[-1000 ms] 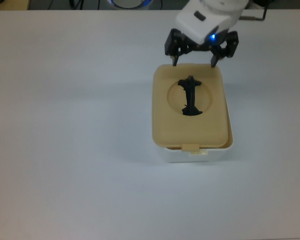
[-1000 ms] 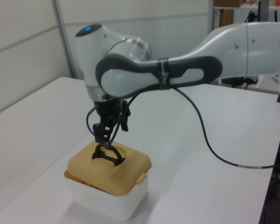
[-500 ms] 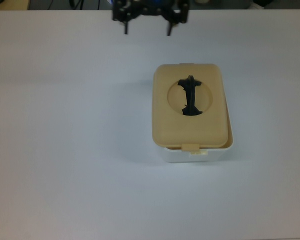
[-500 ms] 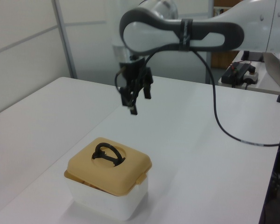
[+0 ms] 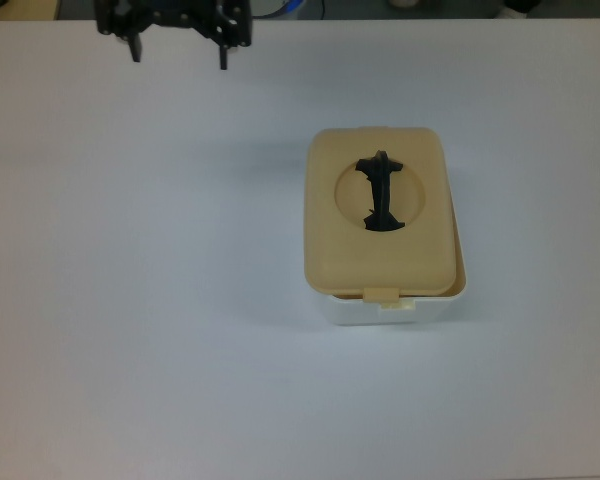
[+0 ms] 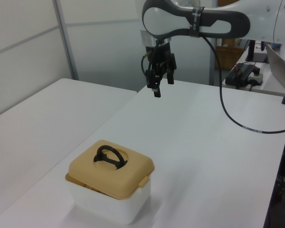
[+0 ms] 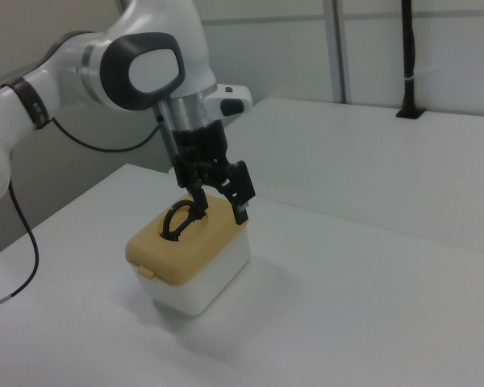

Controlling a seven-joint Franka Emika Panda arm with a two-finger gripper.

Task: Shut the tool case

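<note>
A white tool case [image 5: 395,308] is sitting on a white table [image 5: 140,300], right of centre in the top view, with its tan lid [image 5: 378,215] lying flat across the top and covering the box. The lid's black handle [image 5: 381,190] is standing upright in the round recess at the lid's middle, and a small tan latch tab [image 5: 381,294] is hanging over the edge nearest the bottom of the top view. In the left view the tan lid [image 6: 111,168] is showing a slight overhang on the white box below it.

The Franka arm's gripper [image 5: 176,52] is hanging in the air well apart from the case, near the top view's upper left edge, its two black fingers spread wide with nothing between them. In the left view the gripper [image 6: 160,86] is pointing down over the far part of the table, beyond the case. In the right view the gripper [image 7: 220,206] is appearing in front of the case, overlapping the handle from that angle.
</note>
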